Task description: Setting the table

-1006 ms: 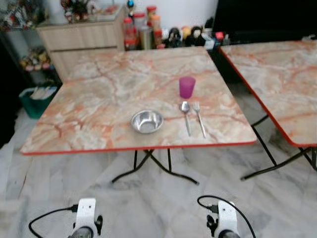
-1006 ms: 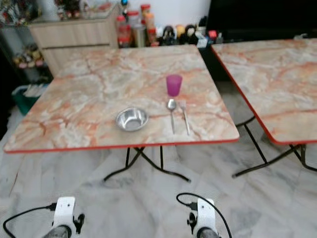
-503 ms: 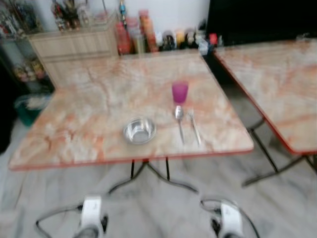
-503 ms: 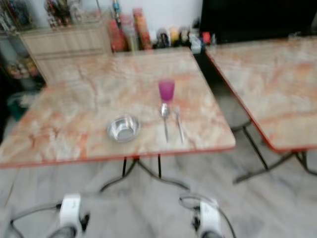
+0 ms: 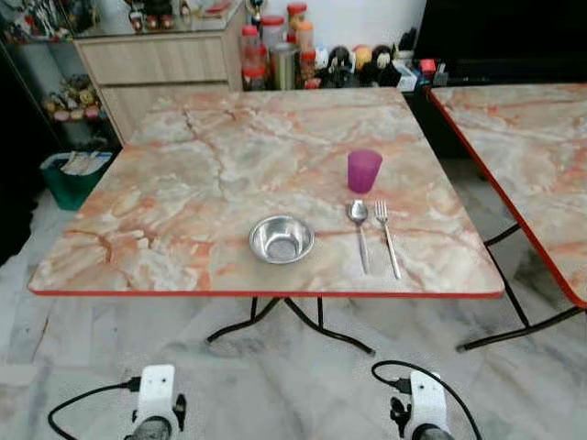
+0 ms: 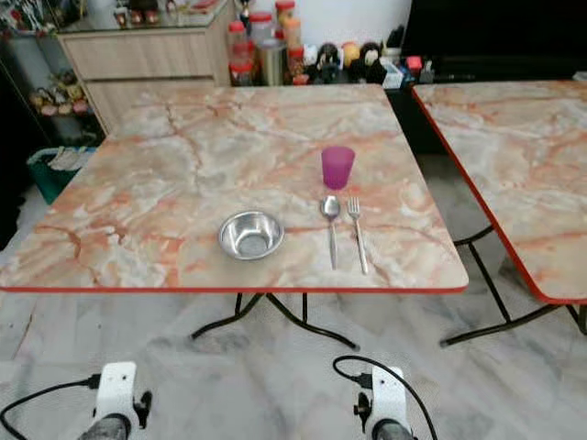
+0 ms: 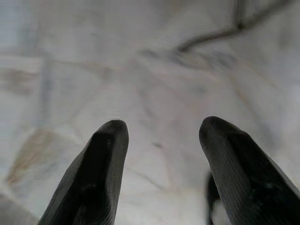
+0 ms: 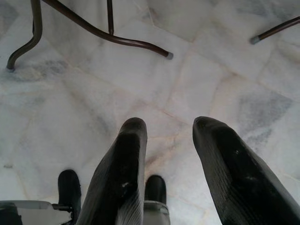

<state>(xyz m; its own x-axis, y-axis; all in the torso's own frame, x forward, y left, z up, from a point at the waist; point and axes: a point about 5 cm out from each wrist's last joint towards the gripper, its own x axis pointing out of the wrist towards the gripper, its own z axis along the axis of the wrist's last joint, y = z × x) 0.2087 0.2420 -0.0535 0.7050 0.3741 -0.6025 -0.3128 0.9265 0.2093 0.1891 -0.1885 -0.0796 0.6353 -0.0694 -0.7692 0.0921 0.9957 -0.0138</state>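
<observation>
Near the front edge of the worktop (image 5: 165,192) lie a steel bowl (image 5: 282,239), then a spoon (image 5: 359,231) and a fork (image 5: 387,236) side by side, with a purple cup (image 5: 364,170) just behind the spoon. Both arms hang low over the floor, well short of that edge; the left hand (image 7: 159,154) and right hand (image 8: 171,150) are each spread and hold nothing. To my eye the setting looks complete. A good move is to step close and square to the front edge before any reach, keeping clear of the upright cup.
</observation>
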